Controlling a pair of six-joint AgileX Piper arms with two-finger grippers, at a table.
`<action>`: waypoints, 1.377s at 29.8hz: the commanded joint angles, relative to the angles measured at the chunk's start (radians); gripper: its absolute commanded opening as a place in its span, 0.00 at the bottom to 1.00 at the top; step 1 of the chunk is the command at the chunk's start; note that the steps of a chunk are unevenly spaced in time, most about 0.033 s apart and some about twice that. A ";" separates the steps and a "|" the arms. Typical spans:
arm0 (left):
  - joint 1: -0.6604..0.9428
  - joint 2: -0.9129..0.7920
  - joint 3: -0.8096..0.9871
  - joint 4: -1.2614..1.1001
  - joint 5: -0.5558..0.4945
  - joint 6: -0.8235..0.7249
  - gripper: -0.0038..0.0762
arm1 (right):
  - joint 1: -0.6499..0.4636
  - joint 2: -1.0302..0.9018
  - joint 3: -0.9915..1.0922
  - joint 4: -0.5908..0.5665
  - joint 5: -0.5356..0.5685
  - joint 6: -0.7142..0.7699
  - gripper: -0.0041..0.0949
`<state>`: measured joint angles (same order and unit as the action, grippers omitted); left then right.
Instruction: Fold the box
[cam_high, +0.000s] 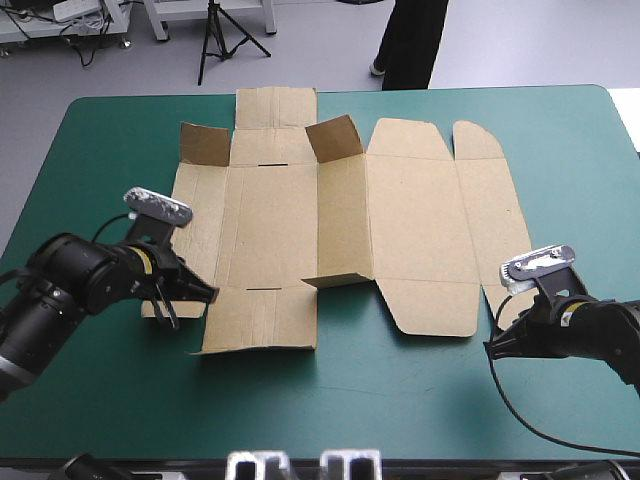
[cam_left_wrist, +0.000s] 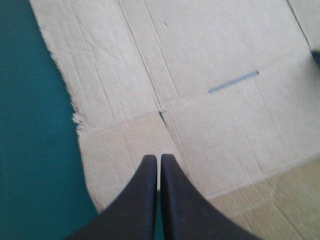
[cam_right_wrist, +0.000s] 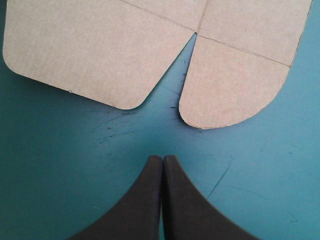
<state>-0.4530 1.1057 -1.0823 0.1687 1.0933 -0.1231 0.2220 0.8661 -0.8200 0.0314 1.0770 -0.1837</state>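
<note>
The box (cam_high: 340, 230) lies as a flat cut sheet of brown board across the middle of the bench (cam_high: 90, 130), its longest panel reaching the far edge. Two small flaps stand up from it along the far side: the left flap (cam_high: 204, 143) and the middle flap (cam_high: 333, 138). The rest lies flat on the teal-green cover (cam_high: 400, 400), except the near end, which is raised off it.

The left arm comes in low from the near left corner, its forearm slanting forward and toward the sheet. The left pincer (cam_high: 205, 292) points at the near left part of the box. In the left wrist view its two black fingers are pressed together into one pointed arch, holding nothing. Their tips are over the board just inside its ragged left edge. They do not touch the board. A narrow slot (cam_left_wrist: 233, 81) in the board lies ahead of them.

The right arm reaches in low from the right side, its wrist turned toward the near right corner of the sheet. The right pincer (cam_high: 492, 345) is also fully closed and empty. It is over bare, scratched cover, short of the board and apart from it. Ahead of its tips lie two rounded flaps (cam_right_wrist: 230, 85), with a notch between them.
</note>
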 joint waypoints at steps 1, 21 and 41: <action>0.113 0.043 -0.116 -0.072 -0.035 0.123 0.07 | -0.003 -0.006 -0.026 0.006 -0.038 0.000 0.02; 0.883 0.381 -0.185 -0.714 -0.024 0.664 0.10 | -0.003 -0.006 -0.026 0.004 -0.061 0.000 0.02; 0.937 0.758 -0.183 -0.975 0.211 0.810 0.72 | -0.003 -0.006 -0.026 0.006 -0.077 0.000 0.02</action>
<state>0.4876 1.8770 -1.2442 -0.7610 1.2042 0.6748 0.2220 0.8661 -0.8200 0.0322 1.0400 -0.1837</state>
